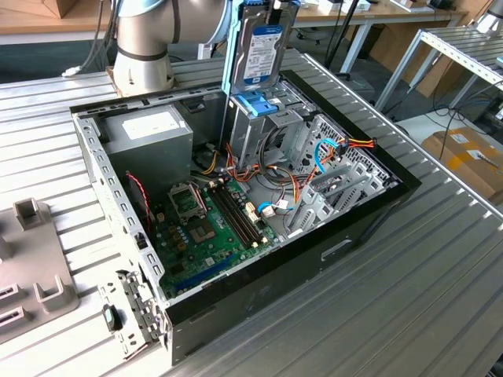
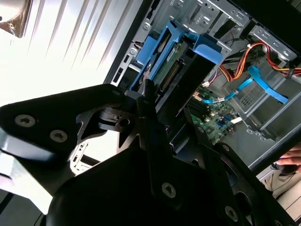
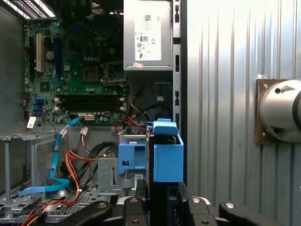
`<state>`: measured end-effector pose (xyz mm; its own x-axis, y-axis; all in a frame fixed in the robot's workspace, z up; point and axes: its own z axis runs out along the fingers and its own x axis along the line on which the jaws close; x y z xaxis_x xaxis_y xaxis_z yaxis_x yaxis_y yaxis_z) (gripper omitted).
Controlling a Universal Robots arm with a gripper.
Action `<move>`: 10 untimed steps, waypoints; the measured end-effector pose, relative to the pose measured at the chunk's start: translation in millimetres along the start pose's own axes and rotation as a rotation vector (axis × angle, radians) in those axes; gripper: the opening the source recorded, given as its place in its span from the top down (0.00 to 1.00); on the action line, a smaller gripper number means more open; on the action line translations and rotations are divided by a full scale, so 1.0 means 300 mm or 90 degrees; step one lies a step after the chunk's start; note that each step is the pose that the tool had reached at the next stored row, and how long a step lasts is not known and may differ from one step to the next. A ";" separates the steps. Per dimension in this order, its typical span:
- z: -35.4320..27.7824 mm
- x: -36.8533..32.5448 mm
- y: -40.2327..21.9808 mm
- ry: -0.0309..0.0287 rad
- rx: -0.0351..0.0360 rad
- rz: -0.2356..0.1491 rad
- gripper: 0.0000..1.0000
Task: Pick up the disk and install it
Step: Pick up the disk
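While upright, disk (image 1: 263,51) above ribbed metal table (image 1: 440,298)

In the exterior view we look obliquely down on the open computer case (image 1: 314,271) from well back, arm base (image 1: 141,55) at eleven o'clock, while both wrist views peer close past the gripper (image 3: 162,207) onto its motherboard (image 3: 75,84).

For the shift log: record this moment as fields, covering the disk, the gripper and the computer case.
disk: upright, label facing the exterior camera, directly over the drive cage, not yet seated
gripper: jaws closed on the disk's upper end
drive cage: metal, blue bracket on top, inside the case
computer case: open, lying on its side on the ribbed metal table
power supply: grey box with white label, inside the case
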<state>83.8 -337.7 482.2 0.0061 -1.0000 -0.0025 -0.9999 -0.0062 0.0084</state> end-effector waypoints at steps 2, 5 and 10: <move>0.000 0.000 -0.015 0.0000 0.0001 0.000 0.65; 0.000 0.000 -0.052 0.0000 0.0000 0.000 0.65; -0.001 0.000 -0.072 0.0000 0.0000 0.000 0.65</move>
<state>105.5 -337.6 482.3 0.0061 -1.0000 -0.0024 -0.9999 -0.0061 0.0084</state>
